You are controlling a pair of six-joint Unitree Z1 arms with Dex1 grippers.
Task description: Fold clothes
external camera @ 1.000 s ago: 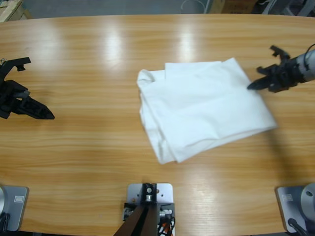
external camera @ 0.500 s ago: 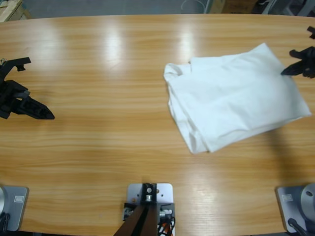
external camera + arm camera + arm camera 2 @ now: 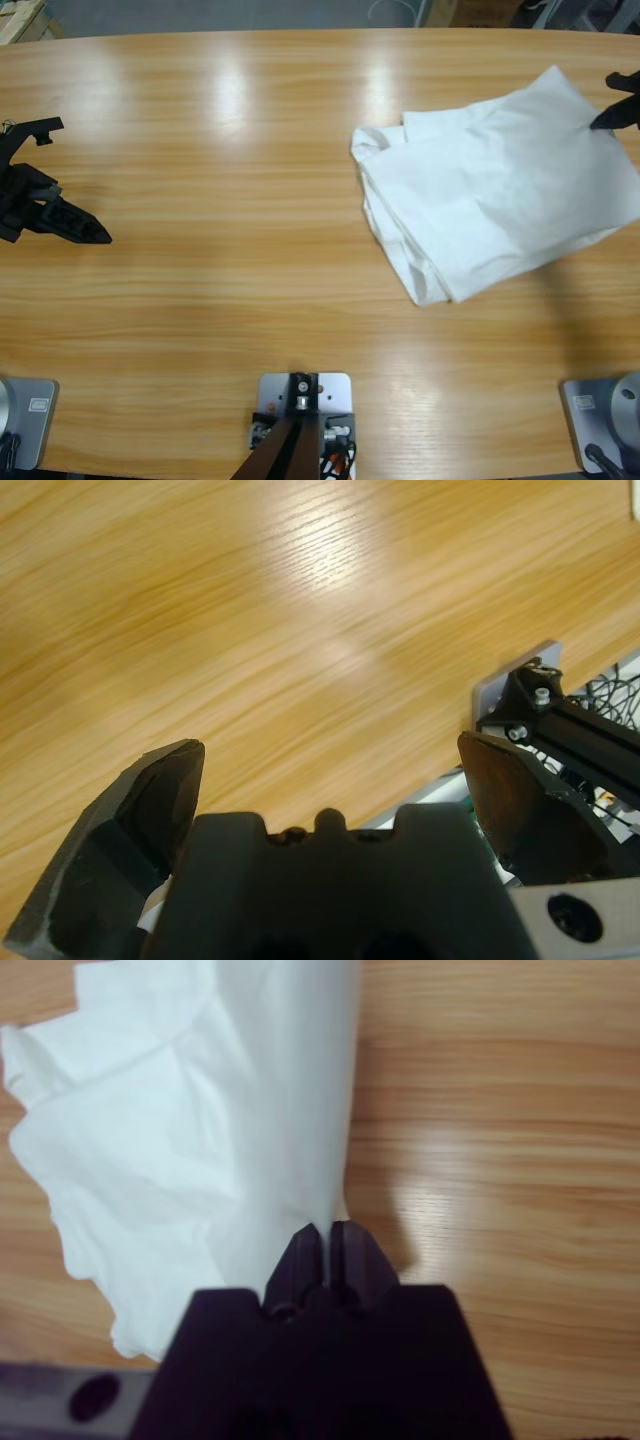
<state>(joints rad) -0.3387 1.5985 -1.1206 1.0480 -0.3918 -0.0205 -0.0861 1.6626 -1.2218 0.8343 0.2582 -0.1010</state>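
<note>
The white T-shirt [image 3: 490, 195] lies folded in a rough rectangle on the right part of the table, its right edge lifted. My right gripper [image 3: 606, 121] is shut on the middle of that edge at the right edge of the high view. In the right wrist view the T-shirt [image 3: 200, 1120] hangs stretched from the closed right gripper [image 3: 327, 1232]. My left gripper [image 3: 85, 232] rests at the far left, apart from the shirt. The left wrist view shows the left gripper [image 3: 330, 770] open over bare wood.
The long wooden table [image 3: 220, 150] spreads bare to the left of the shirt. A rig frame with cables [image 3: 570, 730] shows at the right of the left wrist view.
My right gripper has dragged the T-shirt across the table to the right, and its held right edge has risen. The left arm has stayed still.
</note>
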